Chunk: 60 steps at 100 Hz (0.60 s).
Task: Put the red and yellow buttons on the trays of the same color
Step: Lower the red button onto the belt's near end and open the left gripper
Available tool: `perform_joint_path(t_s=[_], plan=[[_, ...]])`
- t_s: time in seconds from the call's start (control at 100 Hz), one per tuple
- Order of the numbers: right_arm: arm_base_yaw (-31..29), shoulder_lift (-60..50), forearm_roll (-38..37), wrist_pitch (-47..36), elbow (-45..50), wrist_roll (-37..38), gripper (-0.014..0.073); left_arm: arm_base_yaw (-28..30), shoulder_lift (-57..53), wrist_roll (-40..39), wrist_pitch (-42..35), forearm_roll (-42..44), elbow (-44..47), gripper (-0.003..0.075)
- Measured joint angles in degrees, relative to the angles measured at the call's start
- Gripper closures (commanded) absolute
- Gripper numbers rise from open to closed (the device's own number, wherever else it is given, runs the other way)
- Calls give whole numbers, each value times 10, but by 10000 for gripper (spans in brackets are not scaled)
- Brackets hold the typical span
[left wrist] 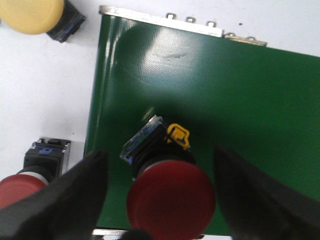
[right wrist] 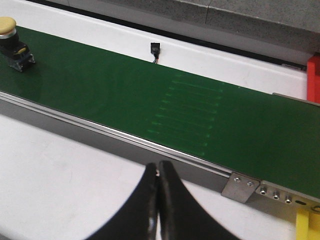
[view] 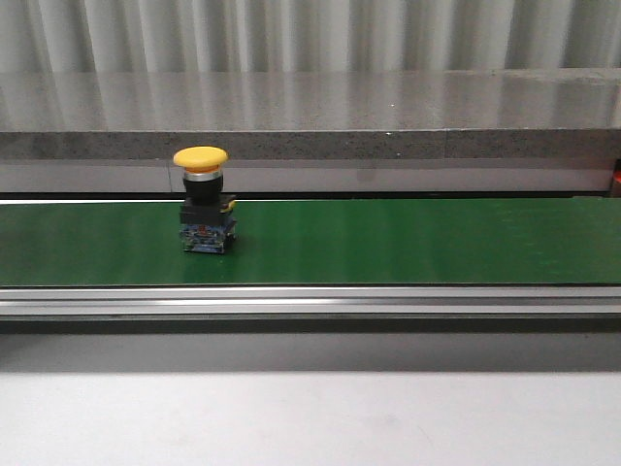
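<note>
The green conveyor belt [view: 388, 243] is the largest thing and it runs across the whole front view, with a metal rail [view: 310, 301] along its near edge and a grey ledge [view: 388, 146] behind it. On the belt, at about 9 o'clock from the centre of the front view, a yellow button [view: 201, 158] stands upright on its black and blue base. The right wrist view shows this same yellow button [right wrist: 7, 24] far away on the belt.

In the left wrist view, a red button [left wrist: 171, 197] lies on the green belt [left wrist: 225, 90] near its end, and its blue base with a yellow clip points toward 11 o'clock. The left gripper [left wrist: 160, 200] is spread wide, one finger on each side of the red cap, and they do not touch it. Beside the belt, on the white table [left wrist: 45, 90], there are a second red button [left wrist: 20, 190] and another yellow button [left wrist: 32, 15].

The right gripper [right wrist: 159, 200] hangs over the white table just beside the rail, with its fingers pressed together and nothing between them.
</note>
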Motion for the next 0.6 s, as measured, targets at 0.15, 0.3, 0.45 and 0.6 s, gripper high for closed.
perform_joint_path(t_s=[0.15, 0.3, 0.45, 0.6], plan=[[0, 0, 0, 0, 0, 0, 661, -12, -2, 11, -18, -5, 0, 175], [0, 0, 0, 0, 0, 0, 661, -47, -38, 20, -60, -6, 0, 340], [0, 0, 0, 0, 0, 0, 661, -100, -99, 26, -97, -9, 15, 673], [0, 0, 0, 0, 0, 0, 661, -151, -156, 35, -127, -12, 52, 740]])
